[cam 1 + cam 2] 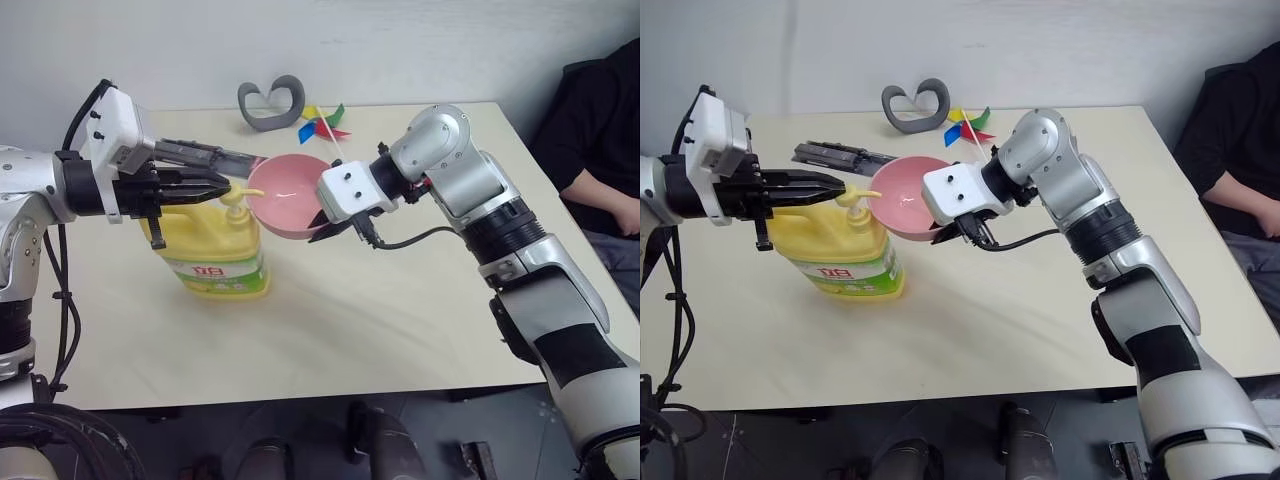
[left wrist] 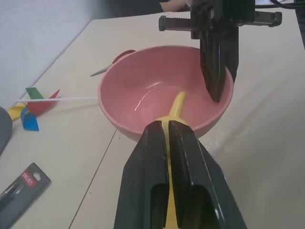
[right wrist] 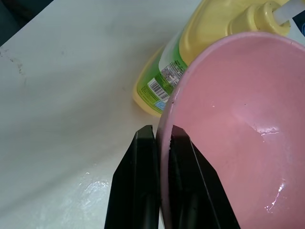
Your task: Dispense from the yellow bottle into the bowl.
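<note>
From the left eye view, the yellow bottle [image 1: 212, 250] stands on the counter [image 1: 400, 310]. The right gripper [image 1: 330, 228] holds the bowl [image 1: 290, 195] up in the air, tipped toward the pump, so the spout pokes over its rim. The left gripper [image 1: 215, 185] sits on top of the pump with its jaws together, likely so it can push down.

The right eye view shows the same thing, with a pinwheel [image 1: 968, 125] and a grey heart shape [image 1: 915, 105] lying well behind.

In the left wrist view, the yellow spout [image 2: 177, 102] reaches into the bowl, which has a little wet shine inside.

In the right wrist view, the jaws are clamped on the bowl's rim, one finger inside and one outside, so it cannot slip.
</note>
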Controlling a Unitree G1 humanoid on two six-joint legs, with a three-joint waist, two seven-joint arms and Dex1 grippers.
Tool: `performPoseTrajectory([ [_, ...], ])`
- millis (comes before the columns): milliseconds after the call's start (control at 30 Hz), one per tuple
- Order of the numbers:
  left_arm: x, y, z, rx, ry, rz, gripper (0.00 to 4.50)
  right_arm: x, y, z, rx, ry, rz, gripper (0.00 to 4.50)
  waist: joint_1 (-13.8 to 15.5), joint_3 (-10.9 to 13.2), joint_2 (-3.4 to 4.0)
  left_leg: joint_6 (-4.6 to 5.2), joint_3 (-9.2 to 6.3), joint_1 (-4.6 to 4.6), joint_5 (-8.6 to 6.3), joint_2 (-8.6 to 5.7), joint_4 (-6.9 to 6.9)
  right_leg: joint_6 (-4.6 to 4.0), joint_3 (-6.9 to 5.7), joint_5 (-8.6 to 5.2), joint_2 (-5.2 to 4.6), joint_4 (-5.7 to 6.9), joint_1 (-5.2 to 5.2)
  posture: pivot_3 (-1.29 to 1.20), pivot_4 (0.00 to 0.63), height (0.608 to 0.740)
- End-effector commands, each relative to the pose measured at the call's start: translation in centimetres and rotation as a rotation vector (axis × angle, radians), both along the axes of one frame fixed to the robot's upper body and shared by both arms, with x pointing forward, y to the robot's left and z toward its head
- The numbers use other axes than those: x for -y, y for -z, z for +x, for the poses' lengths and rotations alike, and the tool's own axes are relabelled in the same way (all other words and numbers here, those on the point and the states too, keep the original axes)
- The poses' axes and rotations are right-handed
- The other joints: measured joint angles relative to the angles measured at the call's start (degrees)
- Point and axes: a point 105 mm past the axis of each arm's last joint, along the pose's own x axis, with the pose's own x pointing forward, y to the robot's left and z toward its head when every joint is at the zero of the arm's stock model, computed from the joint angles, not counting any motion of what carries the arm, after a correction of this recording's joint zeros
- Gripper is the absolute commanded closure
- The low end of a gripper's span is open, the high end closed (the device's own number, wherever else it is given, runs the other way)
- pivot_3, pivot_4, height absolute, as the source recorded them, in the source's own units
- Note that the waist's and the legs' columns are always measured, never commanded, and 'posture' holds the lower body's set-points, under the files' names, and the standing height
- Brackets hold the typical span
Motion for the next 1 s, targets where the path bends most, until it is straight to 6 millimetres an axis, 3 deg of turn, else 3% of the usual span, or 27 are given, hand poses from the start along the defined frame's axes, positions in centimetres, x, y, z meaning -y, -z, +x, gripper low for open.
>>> performPoseTrajectory([
  [33,0.2,-0.3,-0.2,0.033,0.004,0.037,4.25,0.1,-1.1,-0.9,0.022,-0.063,-0.033,4.5,-0.01,0.0,0.0,0.0,0.0,0.0,0.0,0.0,0.0,0.0,0.0,0.0,0.0,0.0,0.0,0.0,0.15,0.74],
  [200,0.2,1.7,0.7,-0.041,-0.033,0.072,4.25,0.0,-1.3,-1.1,0.025,-0.07,-0.033,4.5,0.0,0.0,0.0,0.0,0.0,0.01,0.0,0.0,0.0,0.0,0.01,0.0,0.0,0.02,0.0,0.0,0.15,0.74],
  [333,0.6,2.1,1.3,-0.047,-0.038,0.061,4.25,-0.1,-1.5,-1.2,0.028,-0.079,-0.031,4.5,0.11,0.0,0.0,0.0,0.03,0.01,0.0,-0.01,0.04,0.0,0.06,0.0,-0.02,0.1,0.02,0.0,0.15,0.74],
  [1000,-0.1,5.6,0.9,-0.162,-0.027,0.163,4.25,-0.7,-3.0,-1.7,0.045,-0.097,-0.011,4.5,0.04,-0.01,0.01,0.0,0.07,0.02,0.0,-0.01,0.08,-0.03,0.13,-0.01,-0.03,0.19,0.08,0.0,0.15,0.74],
])
